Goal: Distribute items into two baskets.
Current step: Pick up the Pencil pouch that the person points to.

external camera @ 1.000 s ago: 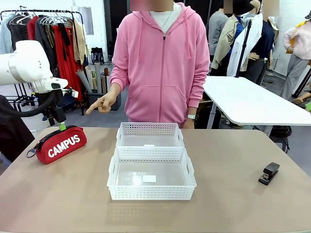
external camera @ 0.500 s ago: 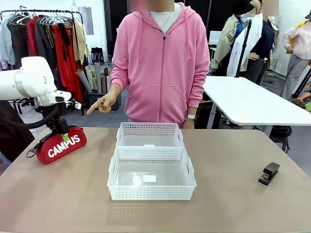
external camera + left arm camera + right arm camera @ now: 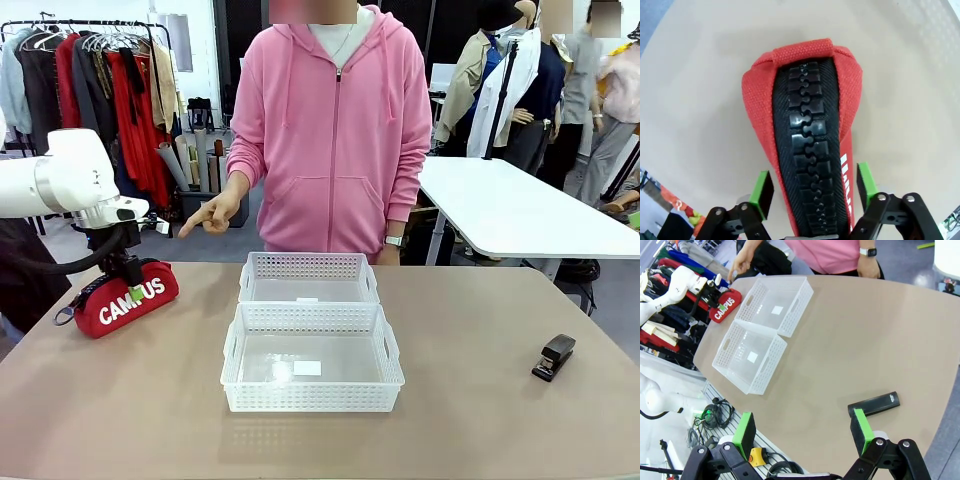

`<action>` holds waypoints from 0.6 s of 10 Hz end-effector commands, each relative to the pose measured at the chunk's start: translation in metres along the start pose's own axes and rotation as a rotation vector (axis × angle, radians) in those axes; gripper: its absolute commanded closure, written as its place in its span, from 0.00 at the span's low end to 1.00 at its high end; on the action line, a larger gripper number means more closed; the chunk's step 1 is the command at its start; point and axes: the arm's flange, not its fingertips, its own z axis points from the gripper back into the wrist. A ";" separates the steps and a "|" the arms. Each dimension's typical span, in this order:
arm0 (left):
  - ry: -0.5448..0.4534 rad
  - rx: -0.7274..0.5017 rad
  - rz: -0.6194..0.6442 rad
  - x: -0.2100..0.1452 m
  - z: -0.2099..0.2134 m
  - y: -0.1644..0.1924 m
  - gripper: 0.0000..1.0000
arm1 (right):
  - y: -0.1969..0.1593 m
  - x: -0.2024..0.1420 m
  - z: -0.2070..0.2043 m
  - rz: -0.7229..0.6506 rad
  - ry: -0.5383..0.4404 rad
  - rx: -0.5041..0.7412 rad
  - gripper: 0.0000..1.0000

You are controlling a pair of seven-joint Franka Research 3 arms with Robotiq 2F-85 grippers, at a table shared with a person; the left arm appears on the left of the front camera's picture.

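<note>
- The left gripper was down over the pouch, its jaws spread and straddling it across the zipper.
- In the left wrist view, one green pad stood just beside the pouch with a sliver of table showing between; the other pad was right at the lettered side, and I could not tell whether it touched.
- The pouch lay on the table at the robot's far left, tilted, with white "CAMPUS" print facing the robot.
- The right gripper hung above the table's right side, jaws spread wide with nothing between them.
- The stapler lay on the table near the right edge, well apart from the baskets; in the right wrist view it was just beyond one pad.
- The near basket and far basket sat mid-table, one behind the other, rims together, with no item inside.
- A person in a pink hoodie stood at the far side; one hand pointed a finger towards the pouch's side of the table.
</note>
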 end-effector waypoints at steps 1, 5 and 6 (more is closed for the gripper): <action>-0.002 0.012 0.004 -0.004 0.000 -0.002 0.53 | 0.000 0.000 0.000 0.005 -0.003 -0.002 0.00; 0.000 0.008 0.003 -0.004 0.000 -0.004 1.00 | 0.000 0.000 0.000 0.005 -0.003 -0.002 0.00; -0.003 0.006 0.006 -0.005 0.001 -0.004 1.00 | 0.000 0.000 0.000 0.005 -0.003 -0.002 0.00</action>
